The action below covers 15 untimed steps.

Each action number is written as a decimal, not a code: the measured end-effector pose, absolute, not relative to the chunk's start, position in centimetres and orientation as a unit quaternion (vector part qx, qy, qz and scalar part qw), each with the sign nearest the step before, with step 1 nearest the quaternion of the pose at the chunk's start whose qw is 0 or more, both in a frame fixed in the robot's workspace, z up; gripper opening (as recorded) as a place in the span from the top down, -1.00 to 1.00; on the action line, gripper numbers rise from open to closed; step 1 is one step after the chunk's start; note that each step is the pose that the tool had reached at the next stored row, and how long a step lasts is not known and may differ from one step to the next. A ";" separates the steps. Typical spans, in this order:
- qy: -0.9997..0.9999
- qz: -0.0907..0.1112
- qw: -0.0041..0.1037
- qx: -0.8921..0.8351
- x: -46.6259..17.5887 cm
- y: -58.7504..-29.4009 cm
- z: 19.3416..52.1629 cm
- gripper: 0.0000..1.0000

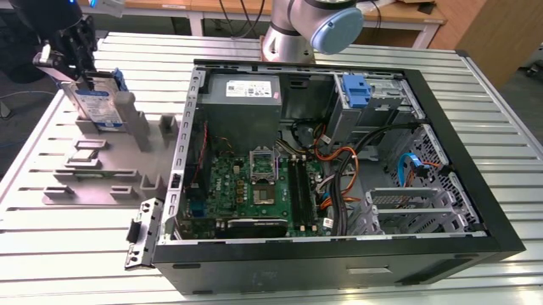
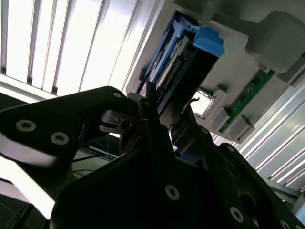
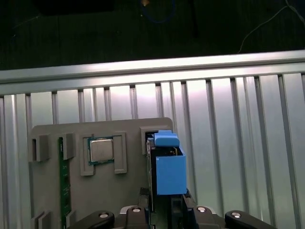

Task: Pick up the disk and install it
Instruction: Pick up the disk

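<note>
The disk (image 1: 98, 101) stands on edge in a slot of the grey holder (image 1: 102, 162), near the counter's (image 1: 76, 254) far corner on the exterior view's left. The holder's grey posts flank its lower edge. Near it on the same holder lie a square chip (image 3: 101, 150) and a green memory stick (image 3: 61, 176). The open computer case (image 1: 339, 260) fills the counter's middle, apart from the disk, with a blue latch (image 1: 357, 89) and a grey box (image 1: 241, 89) at its far end. The hand (image 1: 85, 75) sits over the disk's top edge, its fingers (image 3: 143, 196) closed against both faces, gripping it.
</note>
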State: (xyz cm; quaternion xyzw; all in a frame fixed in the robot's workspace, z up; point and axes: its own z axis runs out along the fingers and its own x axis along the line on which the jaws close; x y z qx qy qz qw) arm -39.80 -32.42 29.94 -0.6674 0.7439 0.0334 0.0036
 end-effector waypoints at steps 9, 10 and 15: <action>0.745 0.033 0.004 -0.666 -39.8 -32.4 29.9 0.29; 0.745 0.033 0.004 -0.666 -39.8 -32.4 29.9 0.29; 0.745 0.033 0.004 -0.666 -39.8 -32.4 29.9 0.29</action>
